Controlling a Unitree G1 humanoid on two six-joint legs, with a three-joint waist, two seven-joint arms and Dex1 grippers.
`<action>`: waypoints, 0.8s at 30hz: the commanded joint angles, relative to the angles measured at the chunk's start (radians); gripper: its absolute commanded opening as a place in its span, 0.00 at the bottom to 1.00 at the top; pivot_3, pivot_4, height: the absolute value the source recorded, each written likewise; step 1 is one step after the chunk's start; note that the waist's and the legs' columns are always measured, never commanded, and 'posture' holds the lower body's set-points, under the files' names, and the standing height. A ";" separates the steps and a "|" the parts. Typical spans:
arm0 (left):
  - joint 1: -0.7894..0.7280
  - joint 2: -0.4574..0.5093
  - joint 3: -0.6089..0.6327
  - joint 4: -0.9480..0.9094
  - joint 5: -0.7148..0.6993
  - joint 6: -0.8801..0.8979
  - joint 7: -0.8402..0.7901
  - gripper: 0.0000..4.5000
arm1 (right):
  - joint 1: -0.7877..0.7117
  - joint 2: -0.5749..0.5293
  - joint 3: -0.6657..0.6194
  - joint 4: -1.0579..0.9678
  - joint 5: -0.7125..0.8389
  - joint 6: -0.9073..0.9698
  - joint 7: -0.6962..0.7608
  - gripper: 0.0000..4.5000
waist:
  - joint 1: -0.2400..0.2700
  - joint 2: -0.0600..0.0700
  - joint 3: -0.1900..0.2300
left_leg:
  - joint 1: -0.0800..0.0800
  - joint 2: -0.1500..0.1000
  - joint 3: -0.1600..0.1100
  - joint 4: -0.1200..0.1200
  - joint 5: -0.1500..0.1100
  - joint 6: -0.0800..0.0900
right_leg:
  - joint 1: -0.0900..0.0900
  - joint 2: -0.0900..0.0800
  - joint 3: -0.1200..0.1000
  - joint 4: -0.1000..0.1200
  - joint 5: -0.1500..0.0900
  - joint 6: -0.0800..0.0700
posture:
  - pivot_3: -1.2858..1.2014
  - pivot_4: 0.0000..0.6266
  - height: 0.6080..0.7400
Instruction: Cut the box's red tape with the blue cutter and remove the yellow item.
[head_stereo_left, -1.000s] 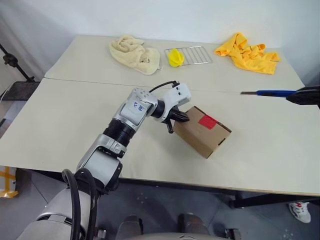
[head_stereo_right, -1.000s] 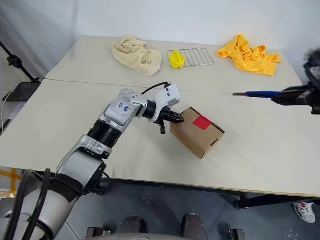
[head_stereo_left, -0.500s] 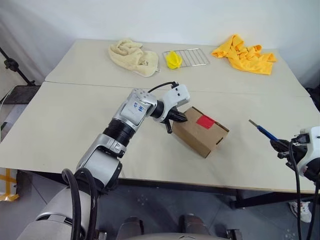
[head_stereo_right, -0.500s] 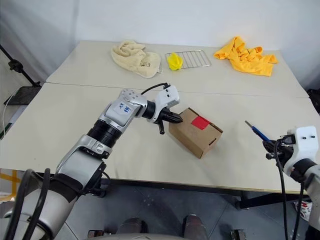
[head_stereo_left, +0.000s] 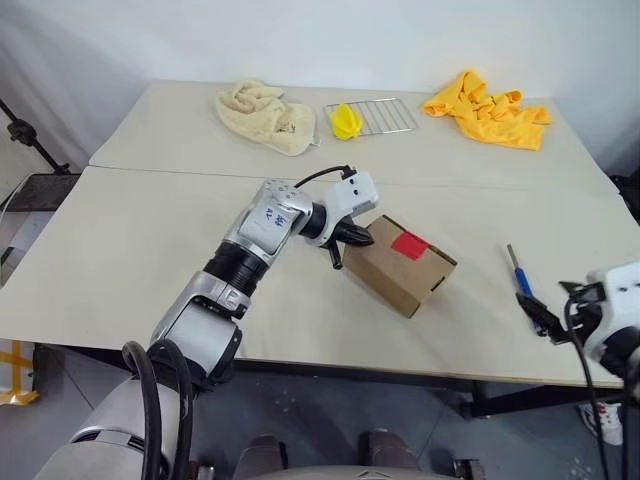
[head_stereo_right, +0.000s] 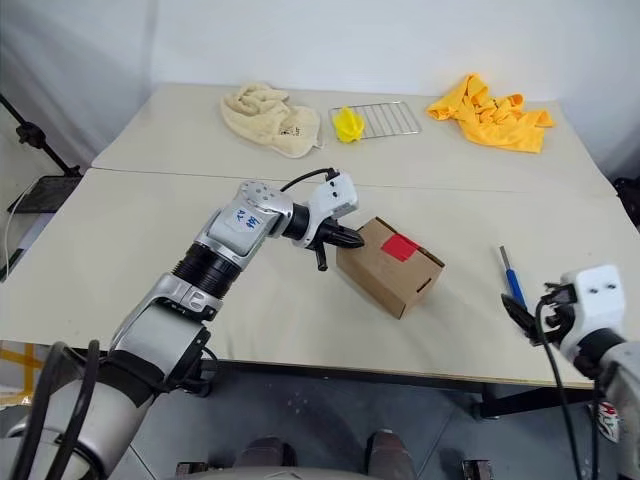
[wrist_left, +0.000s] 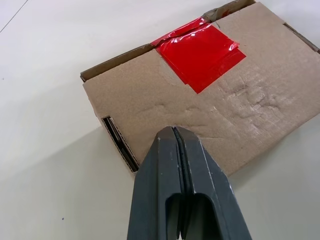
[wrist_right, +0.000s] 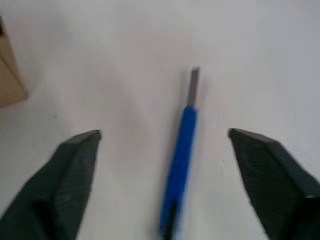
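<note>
The brown cardboard box (head_stereo_left: 400, 268) lies closed at the middle of the table, with red tape (wrist_left: 200, 42) across its lid seam. My left gripper (head_stereo_left: 352, 238) is shut, its tips resting against the top edge of the box's left end. The blue cutter (head_stereo_left: 520, 281) lies loose on the table to the right of the box, its metal tip pointing away from me. My right gripper (wrist_right: 164, 133) hovers low at the cutter's near end, open wide, with the cutter (wrist_right: 181, 150) between the fingers and touching neither. The yellow item is visible.
At the far side of the table are a cream towel (head_stereo_left: 265, 115), a wire rack (head_stereo_left: 385, 113) with a small yellow object (head_stereo_left: 346, 121) on it, and an orange-yellow cloth (head_stereo_left: 490, 108). The table's near edge (head_stereo_left: 400, 372) runs nearer to me than the right gripper.
My right gripper came down from the far right to the table's near right part with the cutter, then opened; the cutter now lies free. The left gripper and box stayed put.
</note>
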 joint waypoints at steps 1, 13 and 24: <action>-0.013 0.006 0.019 0.022 -0.015 0.031 -0.032 0.00 | -0.117 -0.137 -0.016 -0.027 0.074 0.077 0.038 0.99 | -0.003 0.001 0.000 | 0.000 0.000 0.000 0.000 0.000 0.000 | 0.000 0.000 0.001 -0.001 0.001 0.000 | 0.52 0.24 1.00; -0.140 0.060 0.148 0.041 -0.090 0.071 -0.070 0.00 | -0.610 -0.181 0.528 0.436 -0.094 -0.128 0.112 0.70 | -0.001 -0.001 0.003 | -0.018 0.000 -0.001 -0.002 0.000 0.000 | -0.016 0.001 0.000 -0.006 0.003 0.002 | 0.52 0.24 1.00; 0.035 0.225 0.036 -0.259 -0.112 0.330 -0.195 0.00 | -0.855 -0.058 0.803 0.846 -0.301 -0.366 0.253 0.01 | -0.053 0.000 0.003 | -0.019 -0.001 0.001 -0.003 0.000 0.000 | -0.022 -0.002 -0.008 -0.005 0.003 0.003 | 0.52 0.24 1.00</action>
